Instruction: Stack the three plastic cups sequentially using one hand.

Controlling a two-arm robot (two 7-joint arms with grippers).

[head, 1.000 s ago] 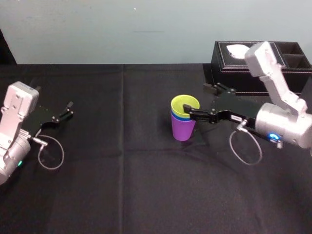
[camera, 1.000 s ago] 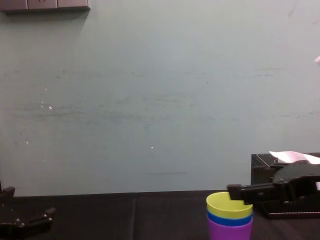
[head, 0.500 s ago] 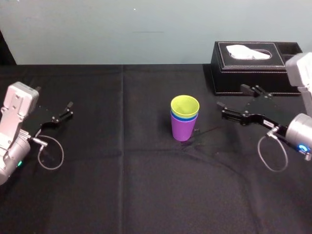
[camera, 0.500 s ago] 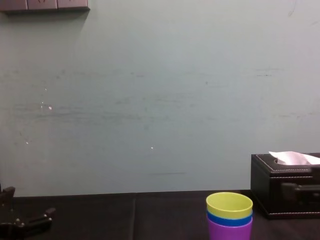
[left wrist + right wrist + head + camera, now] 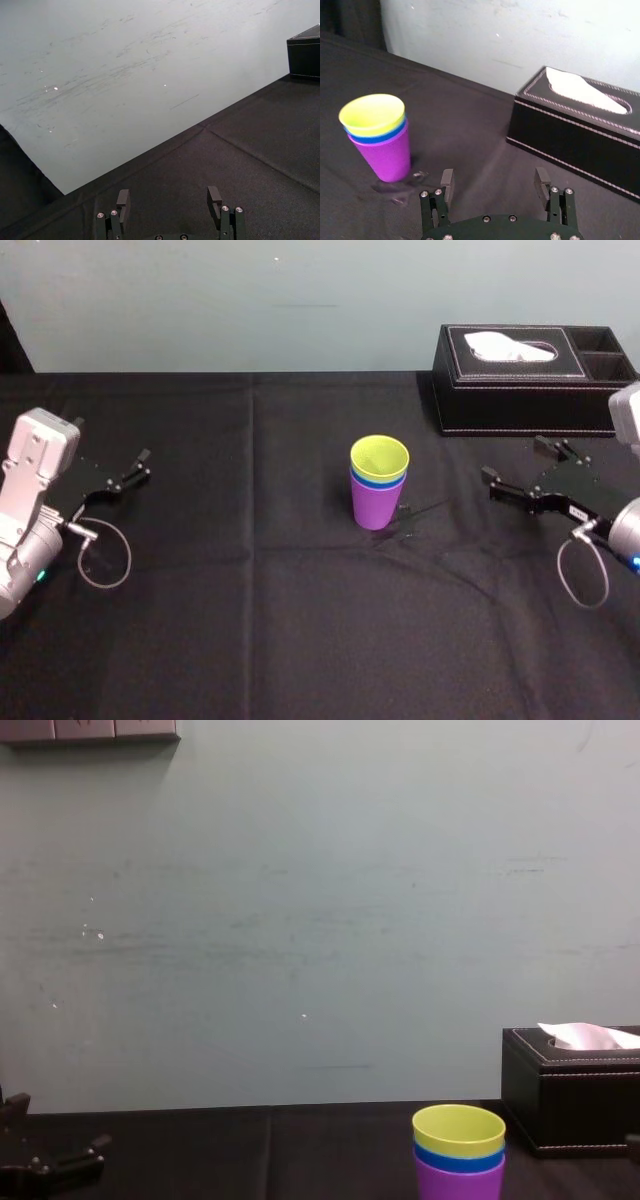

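The three plastic cups stand nested upright at the middle of the black table: the yellow-green cup (image 5: 379,455) sits in the blue cup (image 5: 378,480), which sits in the purple cup (image 5: 376,506). From the side, the yellow-green (image 5: 458,1128), blue (image 5: 460,1158) and purple (image 5: 458,1182) rims show in layers. My right gripper (image 5: 515,462) hovers well to the right of the stack, open and empty. In the right wrist view its fingers (image 5: 494,180) stand wide apart, with the stack (image 5: 384,155) off to one side. My left gripper (image 5: 130,470) rests parked at the far left, open (image 5: 169,197).
A black tissue box (image 5: 520,380) with a white tissue stands at the back right, behind my right gripper. Its side also shows in the right wrist view (image 5: 570,130). The black cloth (image 5: 250,620) covers the whole table.
My right gripper has let go of the yellow-green cup's rim and drawn back to the right, away from the stack. The stack and the left arm have not moved.
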